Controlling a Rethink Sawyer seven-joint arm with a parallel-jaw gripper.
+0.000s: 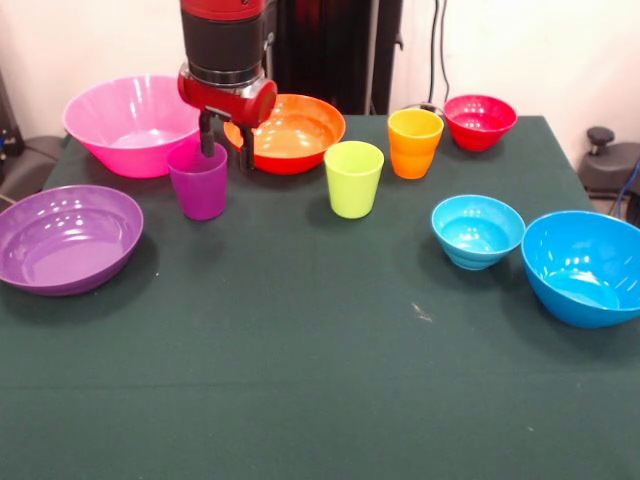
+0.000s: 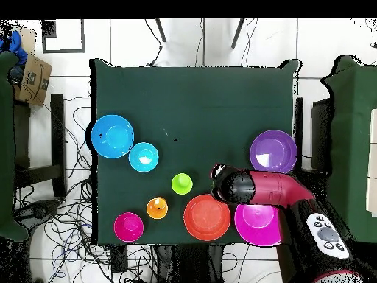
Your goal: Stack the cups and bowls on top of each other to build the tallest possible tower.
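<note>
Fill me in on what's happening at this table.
The gripper is down at the purple cup, one finger inside its rim and one outside, open around the wall. Nothing is stacked yet. The green cup, orange cup and the bowls, pink, orange, purple, red, small blue and big blue, stand apart on the table.

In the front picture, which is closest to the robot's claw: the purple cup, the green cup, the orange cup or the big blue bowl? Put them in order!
Nearest to farthest from the gripper, by the front view:
1. Purple cup: right at the gripper, one finger dipping inside its rim.
2. Green cup: mid-table, toward picture right.
3. Orange cup: further right, nearer the back.
4. Big blue bowl: at the right edge.
</note>
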